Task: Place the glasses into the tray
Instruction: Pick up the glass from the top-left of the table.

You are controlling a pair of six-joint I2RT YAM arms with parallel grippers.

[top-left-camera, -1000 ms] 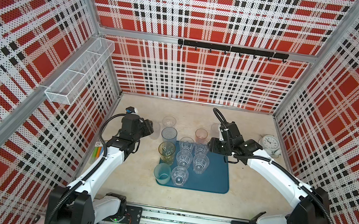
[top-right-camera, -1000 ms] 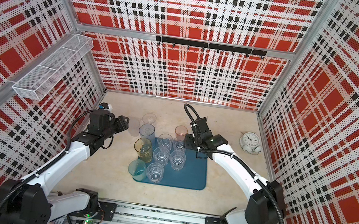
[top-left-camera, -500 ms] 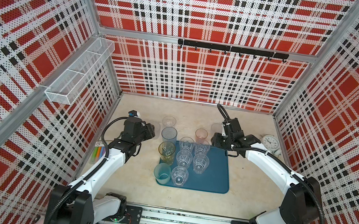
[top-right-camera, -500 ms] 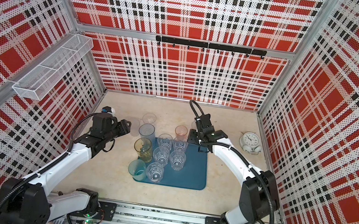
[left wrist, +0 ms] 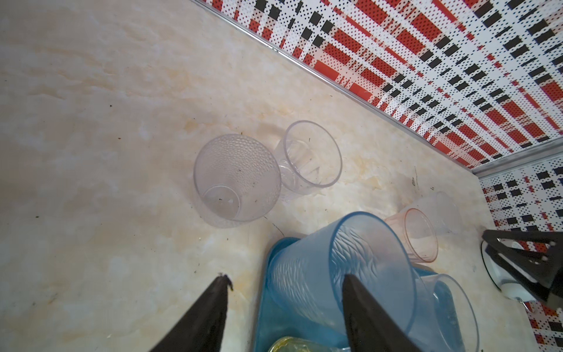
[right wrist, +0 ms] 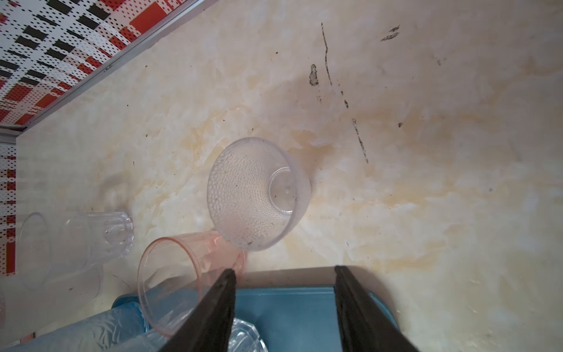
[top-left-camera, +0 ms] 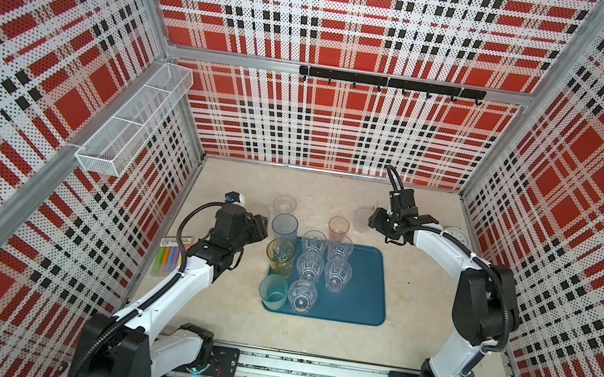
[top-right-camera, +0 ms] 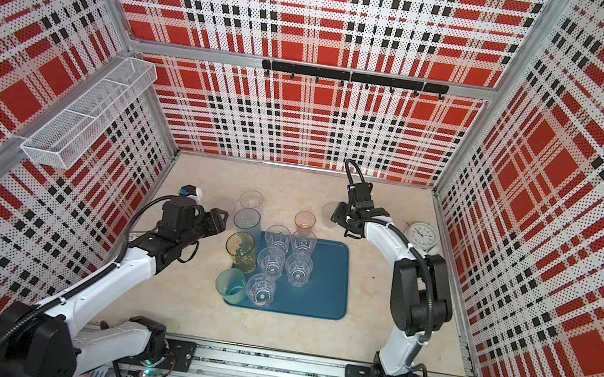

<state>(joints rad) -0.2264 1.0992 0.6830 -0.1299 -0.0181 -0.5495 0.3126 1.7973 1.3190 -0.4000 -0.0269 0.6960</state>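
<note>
Teal-blue tray (top-left-camera: 358, 287): lay flat in the middle of the table (top-left-camera: 433, 330) as I watched from my remote station.
Clear faceted glasses (top-left-camera: 309, 267): five stood upright on the tray's left half, packed close together in both top views.
Tinted glasses on the tray: the grey-blue glass (top-left-camera: 284, 226) stood at the far left corner, the amber glass (top-left-camera: 280, 254) along the left rim, and the teal-green glass (top-left-camera: 272, 292) at the near left corner.
Glasses off the tray: the pink glass (top-left-camera: 338, 225) stood on the table just beyond the far rim. A plain clear glass (top-left-camera: 284, 204) stood farther back, right beside the left frosted glass (left wrist: 237, 179); I could not tell whether they touched. The right frosted glass (right wrist: 259, 195) stood alone near the right arm.
Left fingers (left wrist: 207, 317): spread wide and held nothing, well above the table beside the grey-blue glass and pointing toward the left frosted glass.
Right fingers (right wrist: 356, 307): spread wide and gripped nothing. In the right wrist view the tray's far rim showed between them, with the right frosted glass just ahead.
Alarm clock (top-left-camera: 455, 234): white, stood by the right wall behind the right arm.
</note>
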